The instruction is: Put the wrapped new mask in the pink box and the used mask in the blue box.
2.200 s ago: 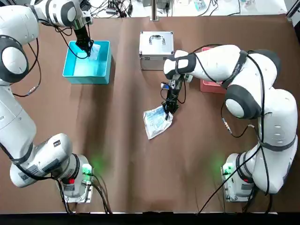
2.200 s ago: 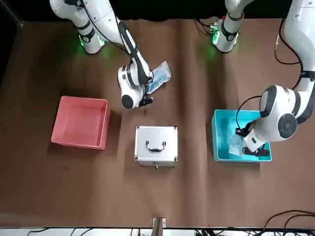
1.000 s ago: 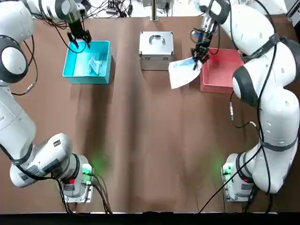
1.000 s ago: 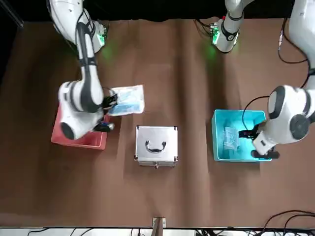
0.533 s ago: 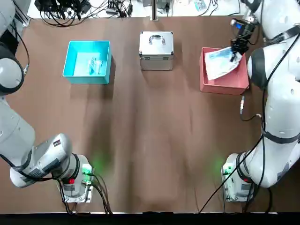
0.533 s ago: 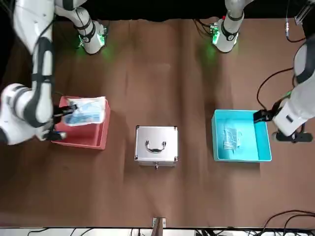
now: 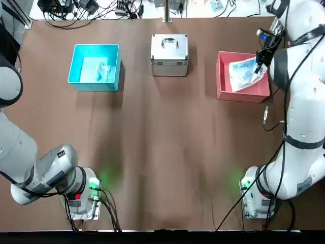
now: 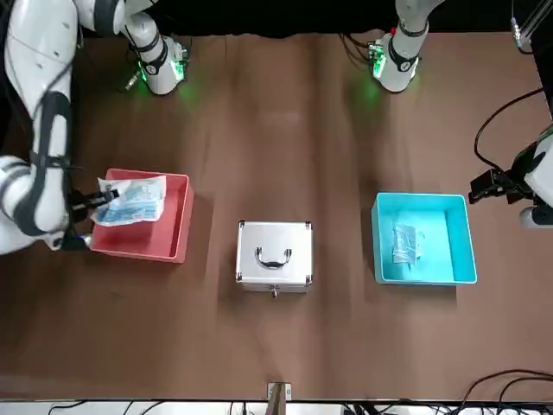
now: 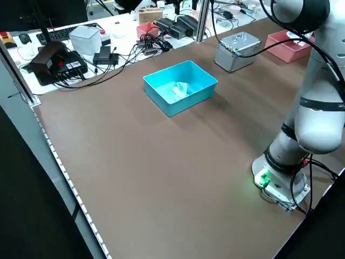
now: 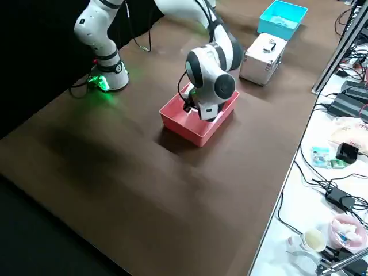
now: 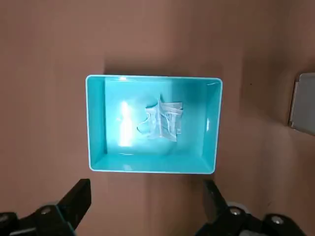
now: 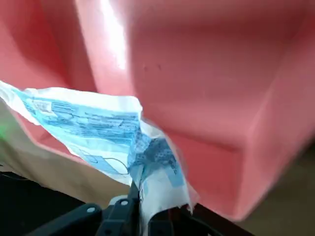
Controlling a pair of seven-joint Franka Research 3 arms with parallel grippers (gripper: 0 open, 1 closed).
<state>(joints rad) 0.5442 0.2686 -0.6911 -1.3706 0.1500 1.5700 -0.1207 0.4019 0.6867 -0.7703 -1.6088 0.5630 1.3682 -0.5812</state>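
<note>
table: we see a broad brown covering (image 7: pixel 167 178), smooth with faint soft creases, and green glows near both arm bases.
room: we look past the table's far edge to a white bench (image 9: pixel 118 32) strewn with black cables, a keyboard (image 9: pixel 59 36) and a white cup (image 10: pixel 314 240).
left gripper: we find it (image 11: pixel 147 196) raised on the robot's side of the blue box, a little apart from it, its two fingers well apart with nothing between them.
right gripper: we find it (image 12: pixel 142 209) at the pink box, its fingers clamped on one end of the wrapped new mask.
wrapped new mask: we see the packet (image 7: pixel 245 73) hanging from that grip over the pink box, most of it within the rim as seen from overhead; it is glossy, thin, crinkled film, white with light blue and small blue print, folded near the fingers.
pink box: we have a low-walled, square-cornered bin (image 8: pixel 173 246) of smooth, shiny plastic, on the robot's right of the silver case.
blue box: we have a cyan bin (image 7: pixel 94 87) of like shape, glossy inside, on the robot's left of the case.
used mask: we see it (image 11: pixel 165 119) lying on the blue box's floor, small, pale blue, rumpled and pleated, with a thin ear loop curling out.
silver case: we see a boxy metal case (image 8: pixel 274 251) standing between the two bins, with a shiny handle, metal corners and a latch.
</note>
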